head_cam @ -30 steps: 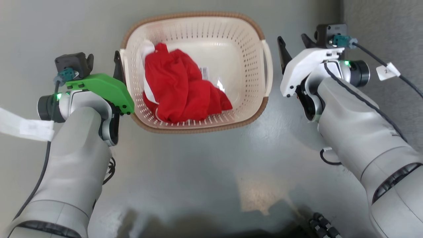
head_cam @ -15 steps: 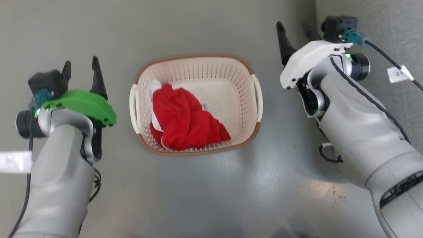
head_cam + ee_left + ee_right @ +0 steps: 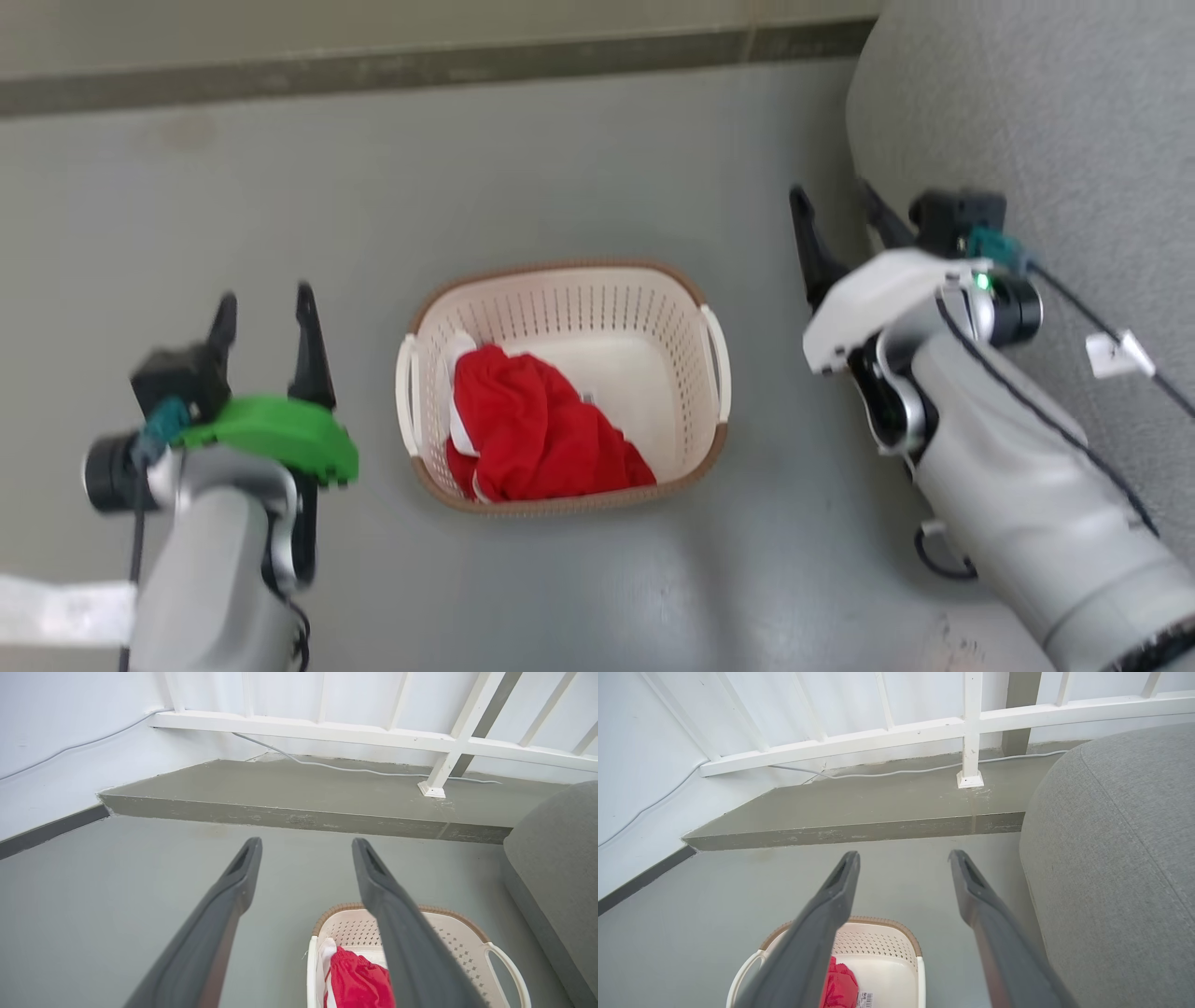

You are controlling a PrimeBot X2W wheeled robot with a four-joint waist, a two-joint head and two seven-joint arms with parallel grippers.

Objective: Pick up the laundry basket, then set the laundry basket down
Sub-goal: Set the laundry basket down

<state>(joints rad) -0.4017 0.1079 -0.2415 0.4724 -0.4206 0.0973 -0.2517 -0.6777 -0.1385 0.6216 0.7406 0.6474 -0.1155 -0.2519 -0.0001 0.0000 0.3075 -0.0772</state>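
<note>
L gripper (image 3: 264,303) and R gripper (image 3: 831,201) are both released, fingers spread, nothing held. They hover either side of the laundry basket (image 3: 579,313), touching neither end; it sits on the floor (image 3: 467,187) between them w/ a red garment (image 3: 537,434) inside. Basket long axis runs L–R across head view, so L handle (image 3: 404,378) faces L gripper and R handle (image 3: 719,359) faces R gripper. Basket lies inboard + below each, L approx. nearer. Path to handles looks open; grey cushion (image 3: 1027,121) is just beside R arm and prob. limits R-side swing, raised step (image 3: 373,70) is well beyond basket.
</note>
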